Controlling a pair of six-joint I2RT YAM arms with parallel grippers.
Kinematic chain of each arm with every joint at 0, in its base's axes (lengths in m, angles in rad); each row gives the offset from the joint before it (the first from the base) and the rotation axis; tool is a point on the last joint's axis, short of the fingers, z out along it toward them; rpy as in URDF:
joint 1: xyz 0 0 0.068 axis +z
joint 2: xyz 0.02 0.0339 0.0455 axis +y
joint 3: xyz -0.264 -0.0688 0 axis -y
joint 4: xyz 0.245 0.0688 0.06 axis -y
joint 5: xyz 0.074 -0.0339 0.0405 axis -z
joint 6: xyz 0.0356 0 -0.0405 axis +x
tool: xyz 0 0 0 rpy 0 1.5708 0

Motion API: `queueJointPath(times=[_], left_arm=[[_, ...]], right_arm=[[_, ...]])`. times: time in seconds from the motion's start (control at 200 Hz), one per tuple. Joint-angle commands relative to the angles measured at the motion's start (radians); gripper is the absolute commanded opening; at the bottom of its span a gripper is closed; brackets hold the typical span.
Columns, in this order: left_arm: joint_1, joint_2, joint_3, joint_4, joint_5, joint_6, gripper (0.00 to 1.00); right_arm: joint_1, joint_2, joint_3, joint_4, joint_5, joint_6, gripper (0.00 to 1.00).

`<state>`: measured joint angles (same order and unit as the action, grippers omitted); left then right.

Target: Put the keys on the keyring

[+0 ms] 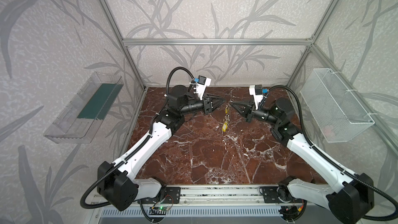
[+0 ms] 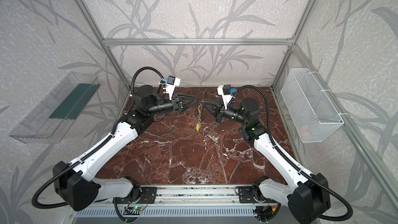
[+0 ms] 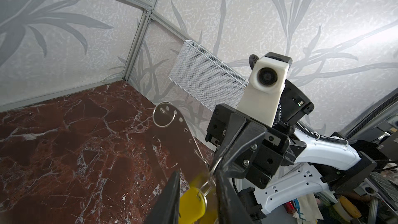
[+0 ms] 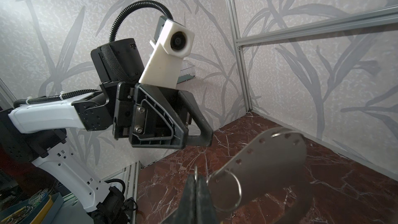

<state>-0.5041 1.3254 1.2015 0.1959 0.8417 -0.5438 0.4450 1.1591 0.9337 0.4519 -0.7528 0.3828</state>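
Where the two arms meet above the far half of the red-brown marble worktop (image 1: 193, 151), about midway between its left and right edges, the keyring (image 1: 230, 101) is held up in the air. It is turned edge-on in both top views, so it shows only as a thin silvery sliver. The right pincer (image 1: 233, 105) is pinched tight on it: in the right wrist view its black fingers (image 4: 203, 199) press together on a small wire loop (image 4: 196, 172) at the keyring's straight edge. A larger split ring (image 4: 239, 190) lies against the metal just beside them. Two yellow keys (image 1: 227, 110) dangle under the keyring (one close beneath it, the lower key (image 1: 225, 126) on a short string of rings); whether the lower key reaches the worktop I cannot tell. The left pincer (image 1: 223, 102) points at the keyring from the opposite side, its tip just beside the metal. Its jaws stand a narrow way apart; in the left wrist view a blurred yellow key shows between its two fingers (image 3: 170, 201), and I cannot tell whether either touches it. There the polished keyring (image 3: 176, 143) mirrors the marble, with another split ring (image 3: 154, 116) at its end away from the right pincer.
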Motion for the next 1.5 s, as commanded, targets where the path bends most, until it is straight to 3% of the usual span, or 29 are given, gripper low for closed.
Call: queueJointPath(times=[0.0, 0.35, 0.47, 0.97, 1.215, 1.495], left_arm=[[-0.015, 0.015, 0.023, 0.083, 0.054, -0.042, 0.31], [-0.02, 0.018, 0.006, 0.059, 0.077, -0.039, 0.29], [-0.02, 0.017, -0.003, 0.056, 0.08, -0.042, 0.14], [-0.019, 0.011, -0.027, 0.051, 0.105, -0.05, 0.17], [-0.02, 0.015, -0.029, 0.053, 0.101, -0.055, 0.0], [-0.023, 0.046, -0.01, 0.027, 0.151, -0.061, 0.0]], right_arm=[[0.003, -0.001, 0.038, 0.067, -0.015, 0.024, 0.0], [0.003, 0.001, 0.039, 0.086, -0.008, 0.035, 0.0], [0.003, 0.002, 0.04, 0.091, -0.007, 0.038, 0.0], [0.002, -0.001, 0.034, 0.088, 0.007, 0.031, 0.0], [0.002, 0.001, 0.036, 0.091, 0.007, 0.032, 0.0], [0.003, 0.001, 0.04, 0.104, 0.006, 0.039, 0.0]])
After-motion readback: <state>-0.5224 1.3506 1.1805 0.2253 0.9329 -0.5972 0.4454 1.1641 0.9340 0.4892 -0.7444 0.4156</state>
